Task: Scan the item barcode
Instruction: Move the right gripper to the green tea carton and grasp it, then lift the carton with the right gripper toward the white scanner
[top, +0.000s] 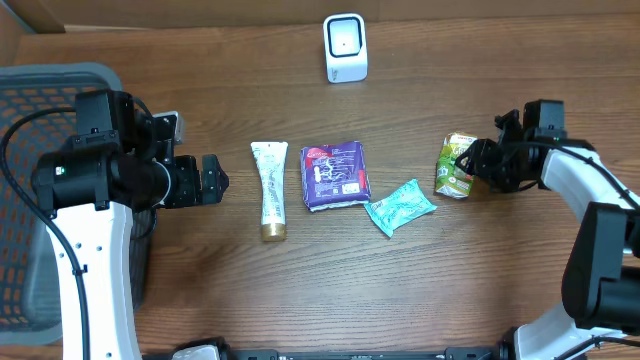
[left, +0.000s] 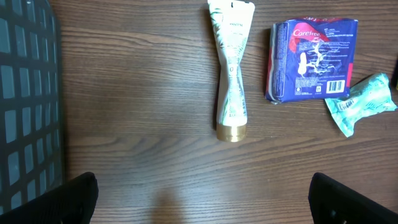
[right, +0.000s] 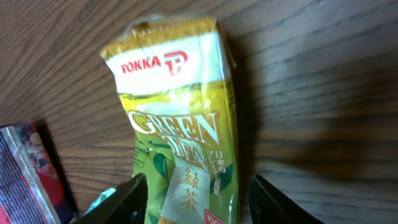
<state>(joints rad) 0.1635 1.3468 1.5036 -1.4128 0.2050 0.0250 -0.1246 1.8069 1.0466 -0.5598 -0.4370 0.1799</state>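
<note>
Grasp step now: right gripper (right: 198, 199) straddles the green tea carton (top: 456, 166) by the table's (top: 300, 290) right edge, pinch unclear, left gripper (top: 213, 180) spread wide; next, squeeze, lift, present it to the scanner (top: 345, 47).

Right jaws at the green tea carton (top: 454, 168); scanner (top: 345, 47) well apart.

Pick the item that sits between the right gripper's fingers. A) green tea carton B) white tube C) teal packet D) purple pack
A: the right wrist view shows the green tea carton lying between the two fingers of the right gripper.
</note>
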